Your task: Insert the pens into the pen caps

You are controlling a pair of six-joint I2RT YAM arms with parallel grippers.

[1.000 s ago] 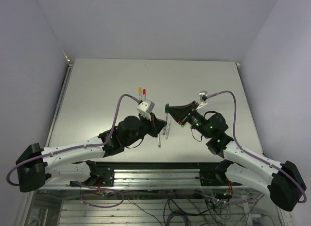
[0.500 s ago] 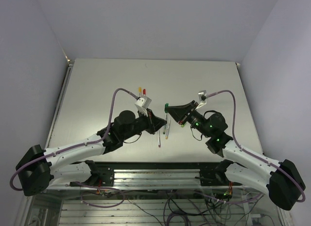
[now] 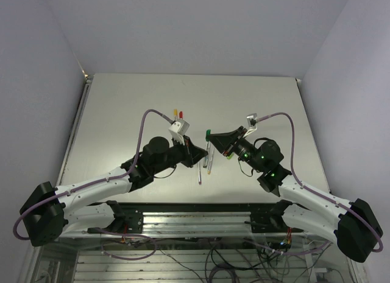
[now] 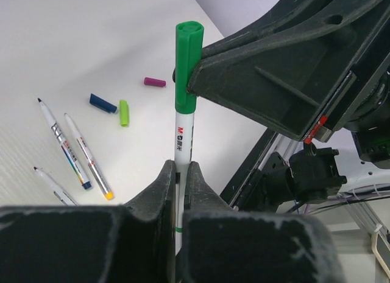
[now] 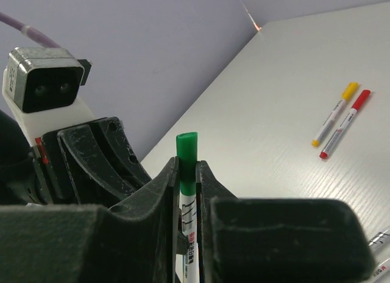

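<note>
**Hidden or unclear.** We see the left gripper [image 4: 180, 168] closed tight on the white barrel of one pen [image 4: 182, 134], which stands upright between its fingers. The barrel's lower end is hidden behind them. The right gripper [image 5: 187, 167] is clamped on the dark green cap [image 4: 187, 58] that sits over the pen's upper end. We cannot tell whether the cap is fully seated. From above, the two grippers meet over the middle of the table [image 3: 122, 112] and cover most of this pen. Of the three uncapped pens [image 4: 61, 143] lying near one another, the nearest is partly cut off by a left finger.

**Writing.** The held barrel carries a red "M" followed by small characters too fine for us to read. The printed bands on the loose pens are illegible.

**Surface and room.** The table is pale and matt, with a fine grain. On it lie a magenta cap [image 4: 154, 82], a blue cap [image 4: 102, 103] and, just beside that, a light green cap [image 4: 124, 112]. A yellow-capped pen [image 5: 334, 112] and a red-capped pen [image 5: 344, 125] lie side by side, well apart from the rest. Pale lavender walls [image 3: 183, 27] enclose the table on three sides.
</note>
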